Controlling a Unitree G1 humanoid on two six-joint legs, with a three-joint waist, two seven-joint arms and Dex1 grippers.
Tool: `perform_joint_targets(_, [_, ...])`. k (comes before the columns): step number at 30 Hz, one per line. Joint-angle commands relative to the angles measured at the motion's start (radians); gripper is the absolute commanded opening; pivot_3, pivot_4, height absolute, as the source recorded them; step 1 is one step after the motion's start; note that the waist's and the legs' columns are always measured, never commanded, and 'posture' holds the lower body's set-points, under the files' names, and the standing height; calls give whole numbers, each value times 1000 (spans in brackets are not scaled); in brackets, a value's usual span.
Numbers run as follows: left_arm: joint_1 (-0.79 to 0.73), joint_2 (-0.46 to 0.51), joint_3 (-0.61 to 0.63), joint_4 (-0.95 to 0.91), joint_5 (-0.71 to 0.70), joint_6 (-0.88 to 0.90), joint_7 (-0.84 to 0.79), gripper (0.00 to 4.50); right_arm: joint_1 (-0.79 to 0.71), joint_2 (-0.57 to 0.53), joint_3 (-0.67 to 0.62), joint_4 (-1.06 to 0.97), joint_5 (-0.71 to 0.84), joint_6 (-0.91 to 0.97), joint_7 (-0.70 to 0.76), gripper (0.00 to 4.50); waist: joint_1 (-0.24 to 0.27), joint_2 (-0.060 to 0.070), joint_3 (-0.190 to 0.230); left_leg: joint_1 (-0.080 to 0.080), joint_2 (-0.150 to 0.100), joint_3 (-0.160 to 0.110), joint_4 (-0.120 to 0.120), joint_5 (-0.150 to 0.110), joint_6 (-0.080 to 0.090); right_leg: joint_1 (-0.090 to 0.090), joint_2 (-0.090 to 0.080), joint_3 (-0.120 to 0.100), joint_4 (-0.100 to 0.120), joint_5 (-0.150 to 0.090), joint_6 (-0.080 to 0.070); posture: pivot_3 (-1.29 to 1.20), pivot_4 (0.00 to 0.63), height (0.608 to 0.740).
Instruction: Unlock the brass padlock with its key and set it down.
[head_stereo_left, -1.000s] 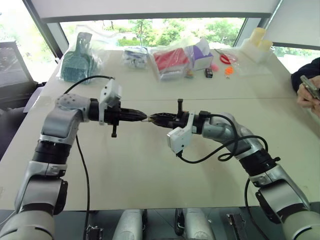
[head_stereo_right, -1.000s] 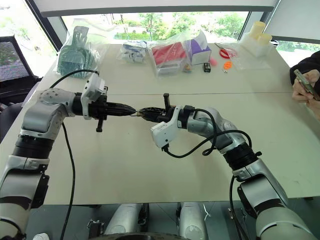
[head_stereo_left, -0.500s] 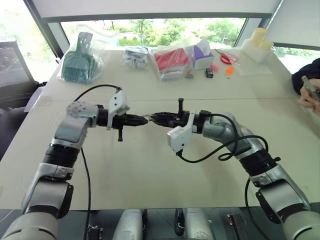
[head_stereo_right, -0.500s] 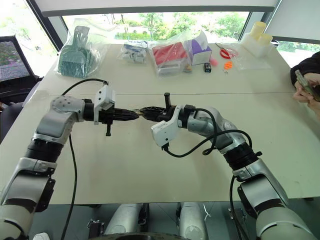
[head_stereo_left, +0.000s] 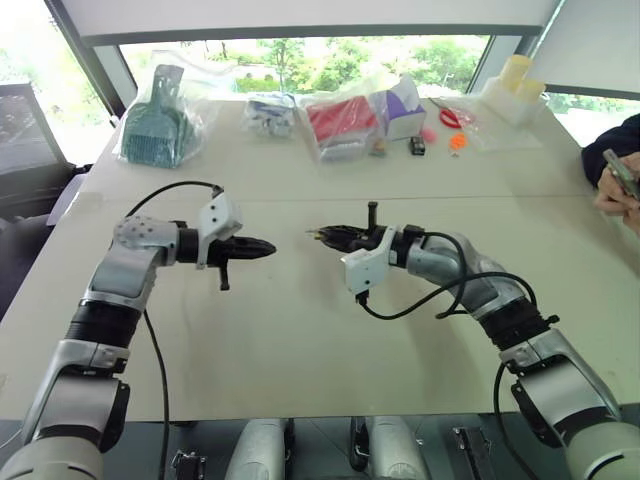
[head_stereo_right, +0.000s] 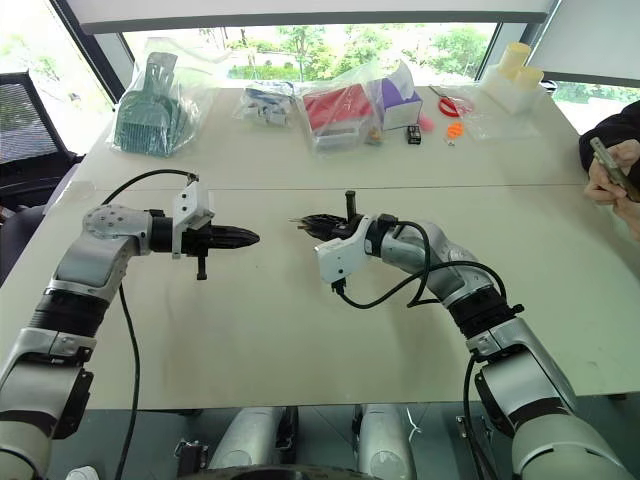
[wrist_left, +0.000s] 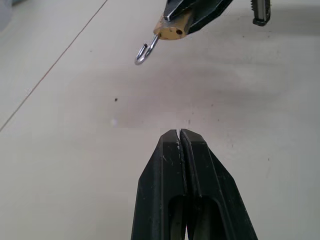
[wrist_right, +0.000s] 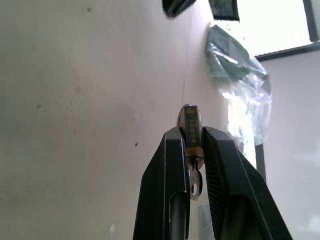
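The right hand (head_stereo_right: 300, 223) is pinching the brass padlock (wrist_left: 172, 29) above the bench (head_stereo_left: 300, 340), its shackle hanging open and the key (wrist_right: 194, 181) sitting in it, apparently ready for setting down; the left hand (head_stereo_left: 268, 247) is pressed closed, empty, well apart

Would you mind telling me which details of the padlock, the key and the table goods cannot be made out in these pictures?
- Brass padlock: in the left wrist view its body is partly covered by the right tool's fingers; only the open shackle shows clear.
- Key: in the right wrist view it hangs between the fingers, its blade hidden in the lock.
- Head views: lock and key too small at the right tool.
- Bagged goods: plastic glare obscures contents.
- Person's hand: cut off by the edge.
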Motion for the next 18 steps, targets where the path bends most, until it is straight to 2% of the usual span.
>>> perform_joint_targets(1, [27,13,36,-78,-8,11,35,15,-69,34,21,102,-53,4,-66,0,-4,0,0,0,0,0,0,0,0,0,0,0,0,0,0,0,150,740])
perform_joint_targets(7, [114,13,36,-182,-7,39,76,15,-101,48,63,183,-71,-14,-60,0,-15,0,0,0,1,0,0,0,0,0,0,1,0,0,0,0,150,740])
perform_joint_targets(11, [154,13,39,-229,-12,54,97,0,-61,35,63,115,-5,-10,37,1859,-15,0,0,0,1,0,0,0,0,0,0,1,1,0,0,0,150,740])
perform_joint_targets(16, [170,17,44,-257,-31,76,97,0,-7,-2,53,0,70,31,165,4394,-13,0,0,1,1,0,0,0,0,0,0,1,1,0,0,0,150,740])
perform_joint_targets(18, [169,21,47,-266,-38,87,93,0,20,-26,29,-70,137,87,240,4464,-12,0,0,1,1,0,0,0,0,0,0,1,1,0,0,0,150,740])
